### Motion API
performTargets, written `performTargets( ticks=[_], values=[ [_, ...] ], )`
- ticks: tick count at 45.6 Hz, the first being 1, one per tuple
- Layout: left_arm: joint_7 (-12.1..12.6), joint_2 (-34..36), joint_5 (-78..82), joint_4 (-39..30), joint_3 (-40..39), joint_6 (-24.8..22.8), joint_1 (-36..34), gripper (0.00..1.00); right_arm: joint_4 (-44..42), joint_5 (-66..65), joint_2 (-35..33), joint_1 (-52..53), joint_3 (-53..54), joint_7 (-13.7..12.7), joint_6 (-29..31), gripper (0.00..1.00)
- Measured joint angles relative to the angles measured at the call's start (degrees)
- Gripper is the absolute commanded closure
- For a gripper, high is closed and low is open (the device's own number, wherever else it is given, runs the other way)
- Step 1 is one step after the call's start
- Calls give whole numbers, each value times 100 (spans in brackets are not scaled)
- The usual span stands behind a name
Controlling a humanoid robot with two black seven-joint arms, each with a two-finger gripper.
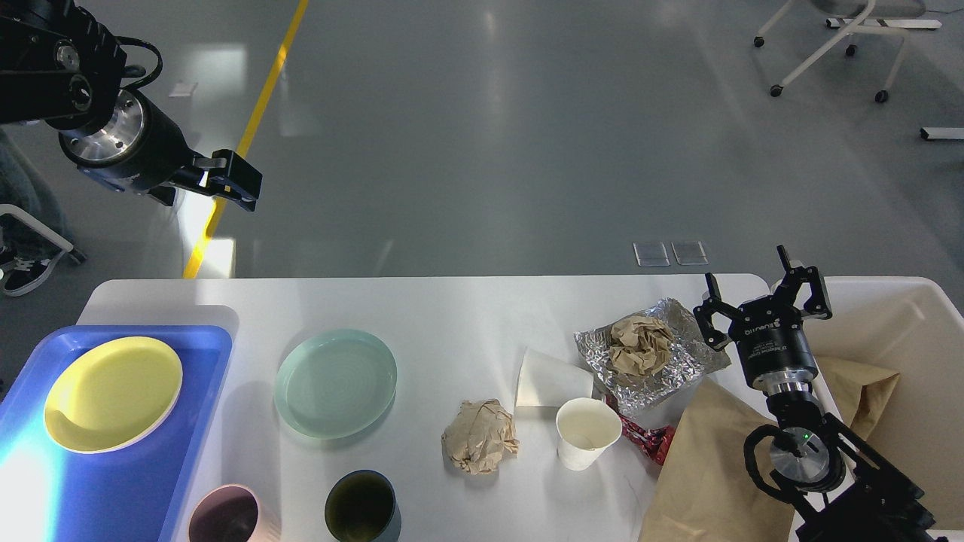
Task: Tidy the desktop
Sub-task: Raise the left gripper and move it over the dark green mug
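The white desktop [452, 309] fills the lower part of the head view. On it lie a teal plate [336, 382], a crumpled brown paper ball [480, 436], an upright white paper cup [587, 433], a tipped white cup [546, 379], foil [678, 369] holding crumpled paper [640, 346], a red wrapper [649, 442] and a brown paper bag [708, 467]. My right gripper [757, 290] stands open and empty just right of the foil. My left gripper [233, 182] hangs high over the floor beyond the table's far left corner; its fingers cannot be told apart.
A blue tray [203, 354] at the left edge holds a yellow plate [113, 393]. A pink cup [224, 516] and a dark green cup [360, 506] stand at the front edge. A cream bin [926, 316] with brown paper [858, 384] inside sits right of the table.
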Motion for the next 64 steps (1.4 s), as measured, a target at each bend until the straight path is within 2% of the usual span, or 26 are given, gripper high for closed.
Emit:
performTargets(
  ticks=[12, 20, 24, 29, 33, 39, 54, 64],
  values=[
    [-24, -230, -70, -1772, 153, -77, -1480, 3, 0, 0, 0, 0, 0, -4, 0, 0],
    [10, -520, -1099, -2502, 575, -213, -2258, 3, 0, 0, 0, 0, 0, -4, 0, 0],
    [27, -674, -1955, -2742, 815, -374, -2473, 3, 0, -2, 0, 0, 0, -4, 0, 0],
    [31, -783, -2652, -2964, 1014, -934, -2690, 3, 0, -4, 0, 0, 0, -4, 0, 0],
    [3, -812, -2804, -3010, 1052, -1496, -2774, 3, 0, -4, 0, 0, 0, -4, 0, 0],
    [22, -873, -2818, -3006, 1065, -1749, -2761, 3, 0, -3, 0, 0, 0, -4, 0, 0],
    [60, -879, -2779, -2773, 1009, -1675, -2542, 3, 0, -1, 0, 0, 0, -2, 0, 0],
    [73, -921, -2626, -2770, 633, -1434, -1943, 4, 0, 0, 0, 0, 0, -2, 0, 0]
  ],
)
